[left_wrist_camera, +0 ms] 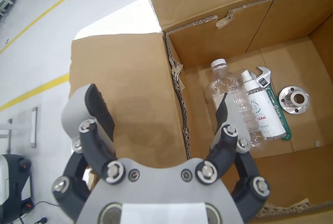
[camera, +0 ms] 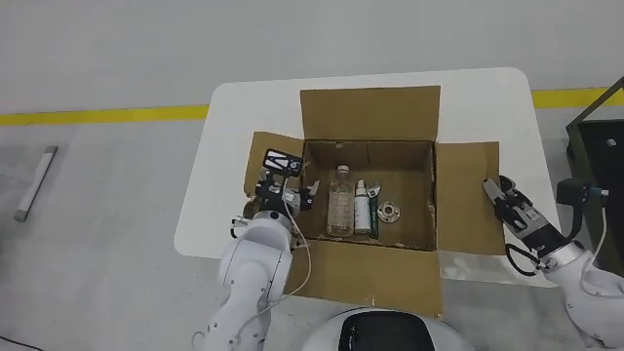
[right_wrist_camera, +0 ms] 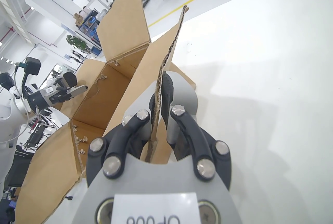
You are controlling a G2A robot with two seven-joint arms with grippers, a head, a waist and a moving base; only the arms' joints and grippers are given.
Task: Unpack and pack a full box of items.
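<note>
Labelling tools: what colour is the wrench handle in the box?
Green wrench handle, clearest in left wrist view.

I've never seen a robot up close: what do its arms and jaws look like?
White rounded shells cover the left arm and right arm, thin cables trailing. Jaws are grey metal with black pads, curved black links and silver screws.

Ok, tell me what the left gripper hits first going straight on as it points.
Probably the box's left wall at its top edge: the left gripper's open jaws straddle it, one over the flap, one over the bottle. Depth is unclear.
</note>
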